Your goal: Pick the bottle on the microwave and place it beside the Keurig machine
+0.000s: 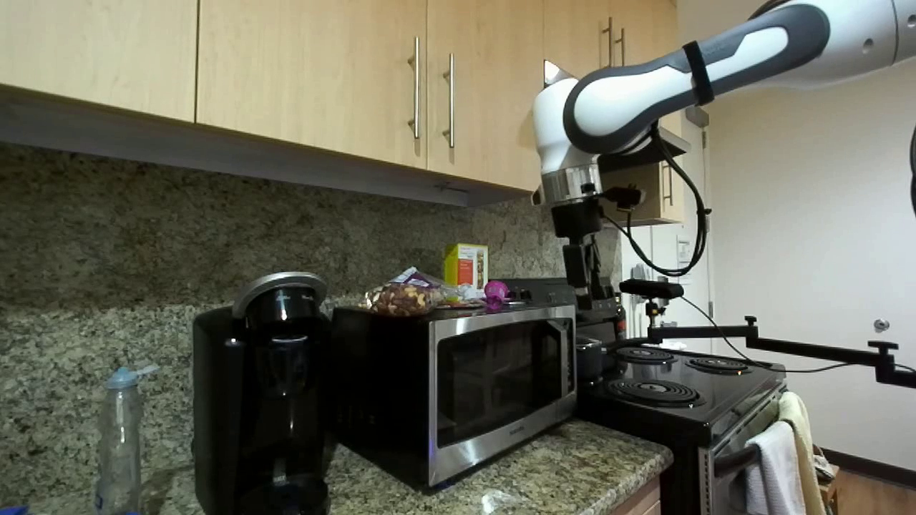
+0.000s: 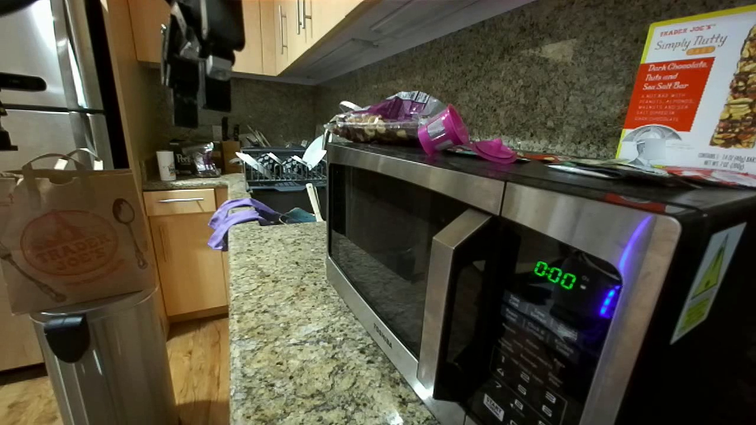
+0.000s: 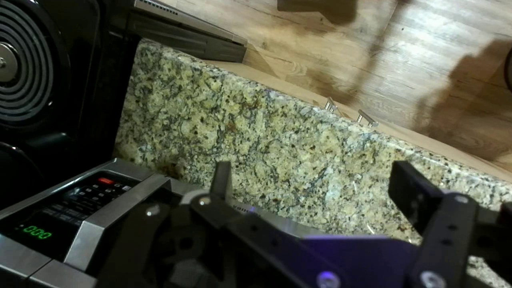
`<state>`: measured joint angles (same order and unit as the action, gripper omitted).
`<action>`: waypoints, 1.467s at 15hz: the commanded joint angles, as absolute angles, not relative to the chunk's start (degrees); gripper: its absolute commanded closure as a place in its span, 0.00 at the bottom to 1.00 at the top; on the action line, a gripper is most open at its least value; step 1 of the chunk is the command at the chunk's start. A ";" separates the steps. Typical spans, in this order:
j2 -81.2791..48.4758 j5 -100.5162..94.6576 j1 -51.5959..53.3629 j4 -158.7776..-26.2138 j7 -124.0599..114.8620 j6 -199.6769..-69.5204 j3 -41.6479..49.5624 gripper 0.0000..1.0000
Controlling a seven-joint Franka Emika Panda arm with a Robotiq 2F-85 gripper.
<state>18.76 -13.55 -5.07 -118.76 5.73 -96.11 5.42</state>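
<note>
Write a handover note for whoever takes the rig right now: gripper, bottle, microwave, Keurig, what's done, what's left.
Gripper: open, empty, raised and apart from the bottle.
Bottle: small, magenta, tilted on top of the microwave, near a bag of nuts; a matching pink piece lies by it.
Keurig machine: beside the microwave; a tall clear bottle stands on its other side in an exterior view. That one is not the target.
Done: nothing of the pick or the placing; the bottle is ungripped.
Left: grasp the bottle, lift it off, set it beside the Keurig machine, release.
</note>
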 commanded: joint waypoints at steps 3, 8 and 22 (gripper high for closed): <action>11.97 -13.04 -5.55 -108.00 8.49 -96.76 7.65 0.00; 3.73 -13.05 -6.02 -97.03 10.80 -98.71 9.28 0.00; -15.23 -20.19 -6.40 -77.06 23.26 -98.87 7.90 0.00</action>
<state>-12.27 -20.39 -5.22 -80.51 19.63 -99.23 9.31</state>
